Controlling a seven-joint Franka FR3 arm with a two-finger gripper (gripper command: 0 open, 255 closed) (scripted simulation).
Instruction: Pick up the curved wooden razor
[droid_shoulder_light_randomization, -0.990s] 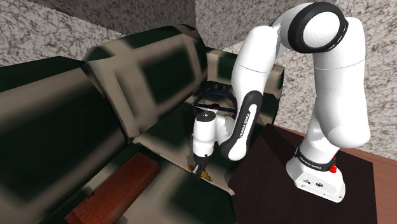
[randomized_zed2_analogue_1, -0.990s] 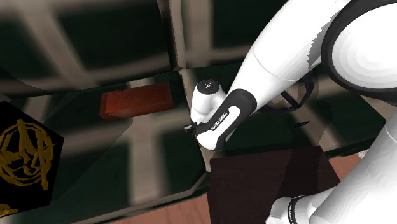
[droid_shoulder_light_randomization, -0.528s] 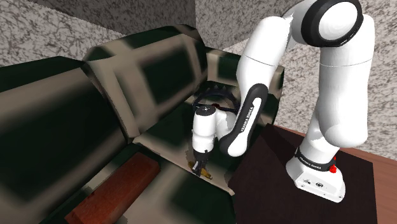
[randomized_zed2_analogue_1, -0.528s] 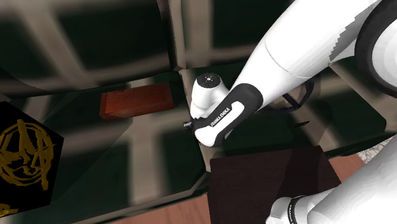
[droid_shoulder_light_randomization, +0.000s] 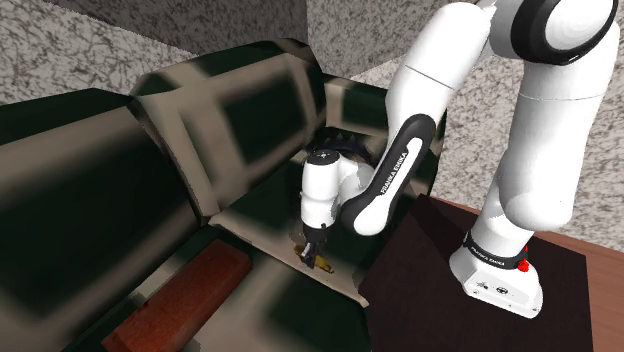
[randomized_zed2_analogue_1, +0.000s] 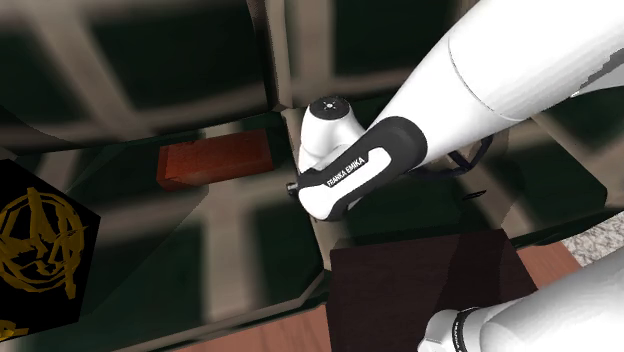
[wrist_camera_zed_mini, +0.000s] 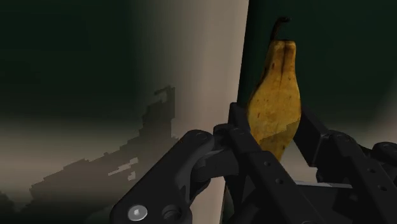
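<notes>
Over the last second the arm's upper links swung up, and the wrist rose and tilted with them. The razor (wrist_camera_zed_mini: 273, 102) sat clasped between the closed fingers of the hand (droid_shoulder_light_randomization: 314, 252), low over the sofa's (droid_shoulder_light_randomization: 250, 100) seat near its front edge; whether it had cleared the seat could not be told. Lifting well likely meant holding the squeeze and rising straight, since only the thick end looked pinched and it might pivot. The razor was yellow-brown and mottled, curved, and narrowed to a thin dark hooked tip pointing away from the hand.

razor (wrist_camera_zed_mini: 275, 89) base hidden, red block (droid_shoulder_light_randomization: 185, 298) cropped
</notes>
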